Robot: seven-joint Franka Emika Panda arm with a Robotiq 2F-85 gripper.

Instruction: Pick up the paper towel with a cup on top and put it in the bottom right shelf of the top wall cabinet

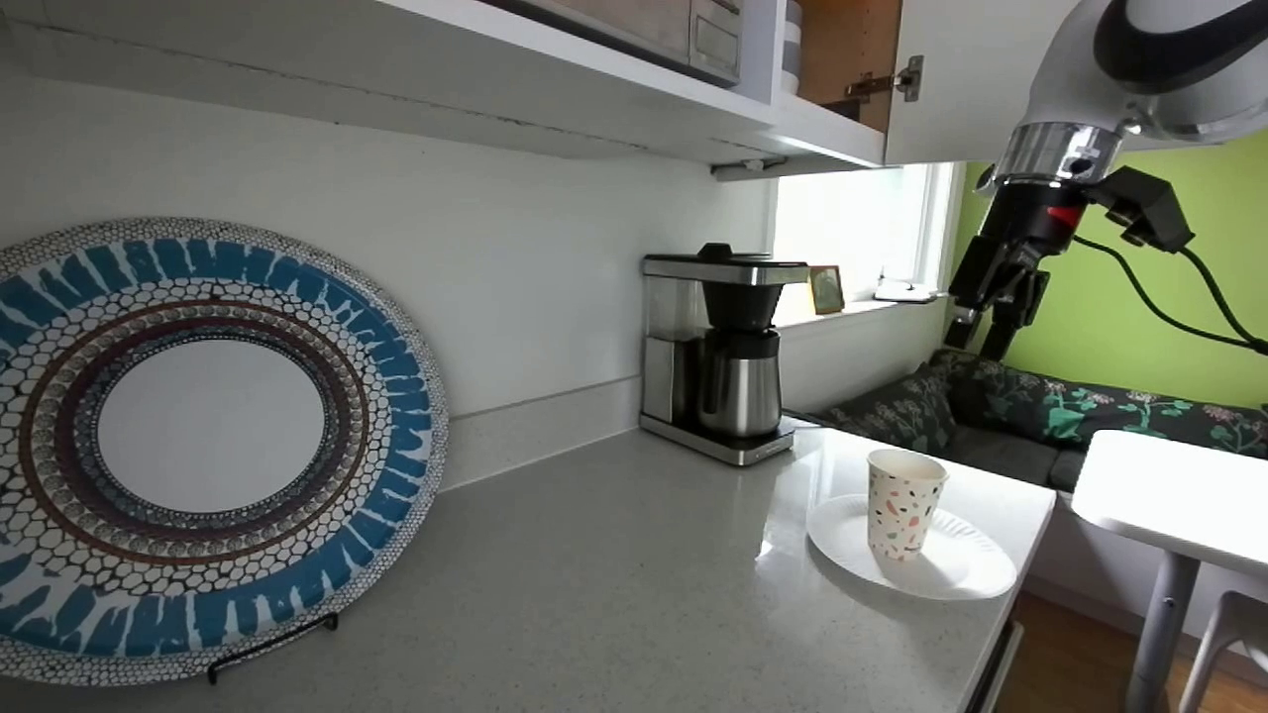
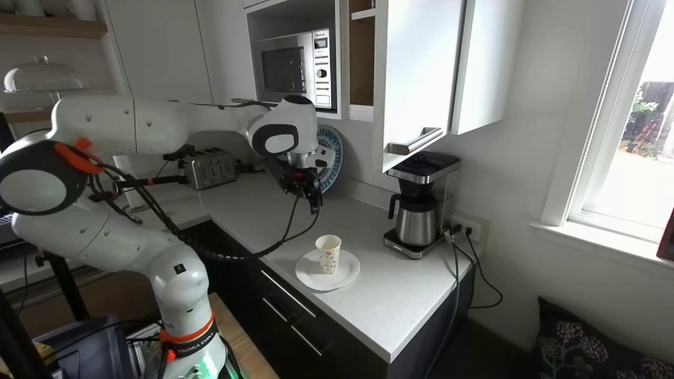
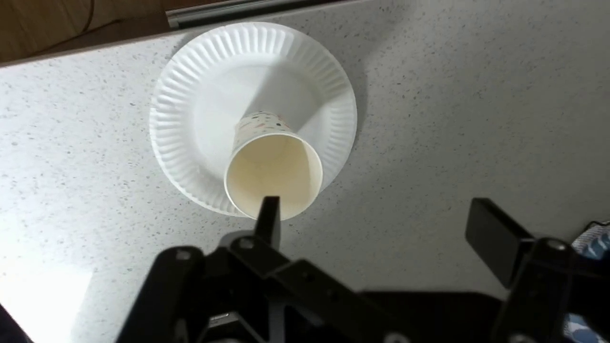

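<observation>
Though spread wide at the fingers [image 3: 495,243], gripping nothing; hanging higher than the cup [image 3: 271,166] and clear of it, to judge by both exterior views. In the wrist view, find the cup mostly left of the gap, partly covered at the rim by one fingertip. See it upright on a fluted white paper plate [image 3: 214,100]. Farther out, see that plate on the worktop [image 1: 614,574], just beside the right edge in an exterior view, with a coffee maker [image 1: 728,356] to the left and farther back. Look up to the wall cabinet [image 1: 840,40], brown inside, with a white door [image 1: 976,79] standing open; make out only the front edge of the probable bottom right shelf [image 1: 832,131]. Would judge: way in prepared, nothing gripped or lifted. Left to do: descend, grip the plate, raise it without tipping the loose cup, set down on that shelf, let go.
</observation>
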